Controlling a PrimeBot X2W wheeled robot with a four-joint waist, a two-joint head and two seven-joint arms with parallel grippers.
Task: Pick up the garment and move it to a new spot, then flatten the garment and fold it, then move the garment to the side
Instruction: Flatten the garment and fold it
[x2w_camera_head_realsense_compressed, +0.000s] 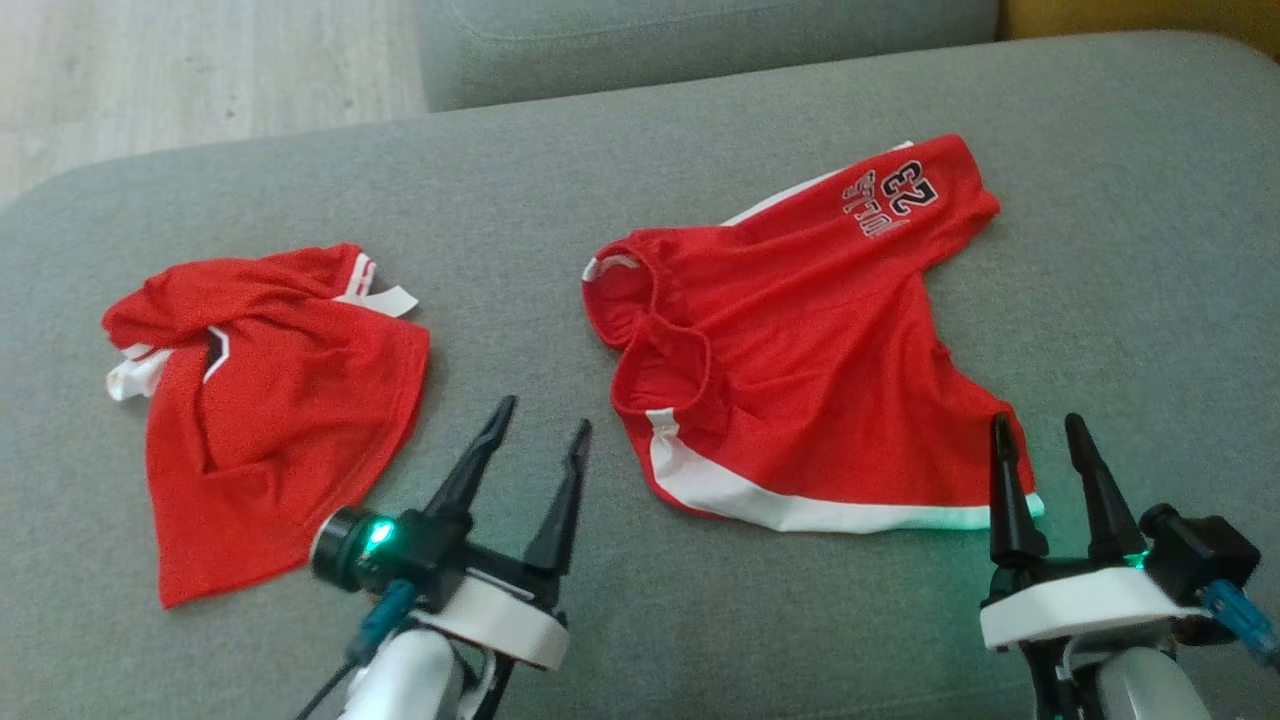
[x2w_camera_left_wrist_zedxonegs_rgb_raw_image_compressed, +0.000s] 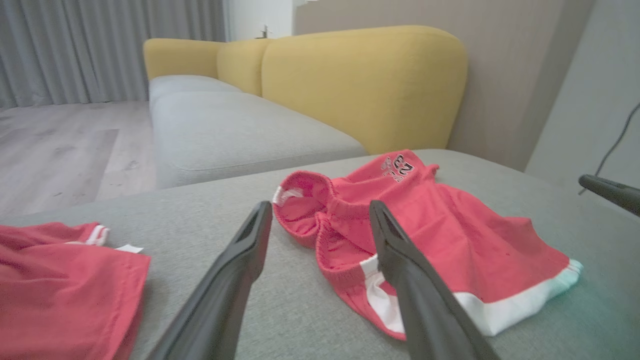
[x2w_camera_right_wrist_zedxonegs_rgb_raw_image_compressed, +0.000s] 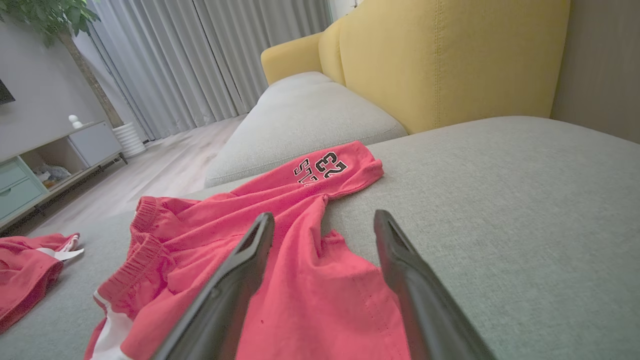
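On the shorts (x2w_camera_head_realsense_compressed: 800, 350), near-right hem corner hidden behind a finger of the right gripper (x2w_camera_head_realsense_compressed: 1036, 425) in head view; near end cut by the bottom edge in right wrist view. The lettering (x2w_camera_head_realsense_compressed: 868, 205) beside the 23 too blurred to read. The red top (x2w_camera_left_wrist_zedxonegs_rgb_raw_image_compressed: 60, 290) left of the shorts: cut by left and bottom edges in left wrist view, front buried in folds. The shelf clutter (x2w_camera_right_wrist_zedxonegs_rgb_raw_image_compressed: 47, 172) far left of the shorts, right wrist view: too small to tell.
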